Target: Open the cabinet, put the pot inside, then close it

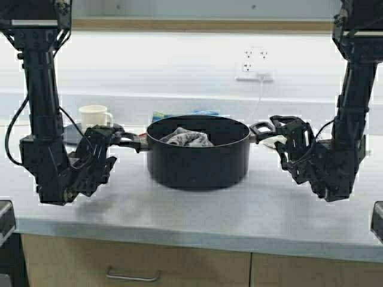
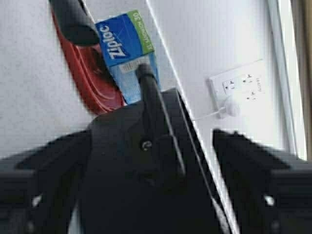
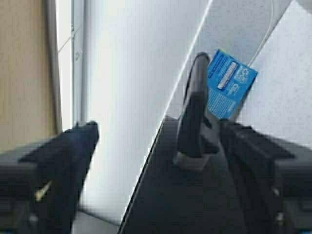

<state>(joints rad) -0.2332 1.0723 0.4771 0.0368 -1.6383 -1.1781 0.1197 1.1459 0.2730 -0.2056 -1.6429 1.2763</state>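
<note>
The black pot [image 1: 197, 158] stands on the grey countertop [image 1: 197, 218] with a grey cloth [image 1: 187, 137] inside it. My left gripper [image 1: 116, 139] is open, its fingers on either side of the pot's left loop handle [image 2: 151, 97]. My right gripper [image 1: 272, 127] is open, its fingers astride the right loop handle [image 3: 195, 112]; that handle lies nearer one finger. Neither gripper is shut on a handle. Of the wall cabinet a tan strip [image 1: 197, 25] and the pale inside above it show at the top of the high view, and a tan surface [image 3: 24, 73] shows in the right wrist view.
A white mug [image 1: 94, 115] stands behind my left gripper. A blue Ziploc box [image 2: 124, 44] and a red object [image 2: 87, 83] lie behind the pot. A wall outlet [image 1: 254, 63] with a plugged cable is at the back right. Floor units with a drawer handle [image 1: 133, 276] sit below the counter edge.
</note>
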